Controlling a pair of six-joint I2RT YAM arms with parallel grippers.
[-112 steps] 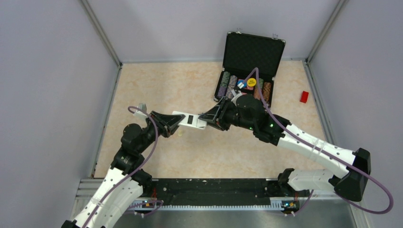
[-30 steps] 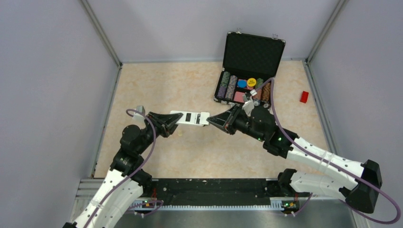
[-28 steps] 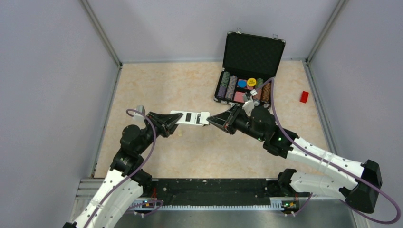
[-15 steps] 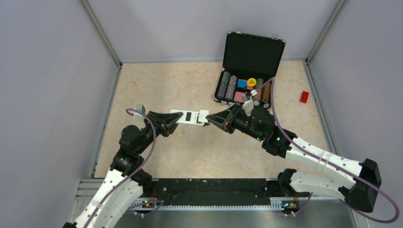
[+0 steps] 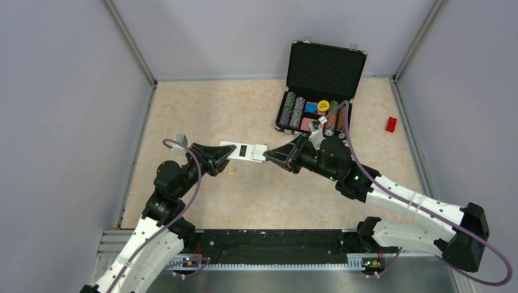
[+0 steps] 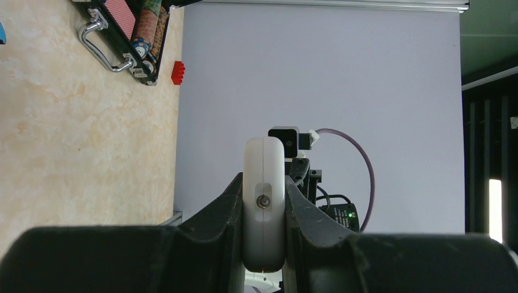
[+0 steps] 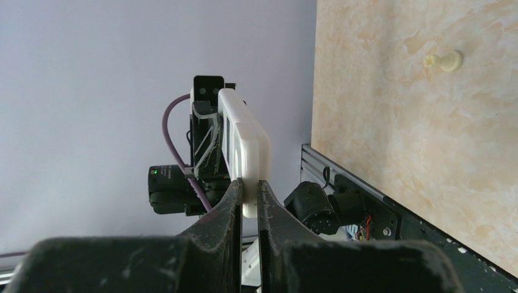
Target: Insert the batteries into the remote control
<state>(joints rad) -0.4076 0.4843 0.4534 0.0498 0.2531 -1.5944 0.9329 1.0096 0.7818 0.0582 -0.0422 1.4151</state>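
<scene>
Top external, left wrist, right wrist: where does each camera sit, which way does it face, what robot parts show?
Top external: above, behind the bases, looking down at the table; both arms show.
Left wrist: on the left arm, facing along its fingers towards the right arm.
Right wrist: mirrored, facing along its fingers towards the left arm.
Shared: the remote control, gripped at both ends.

Even, bright overhead light; soft faint shadows; wrist views blurred at near black foreground
</scene>
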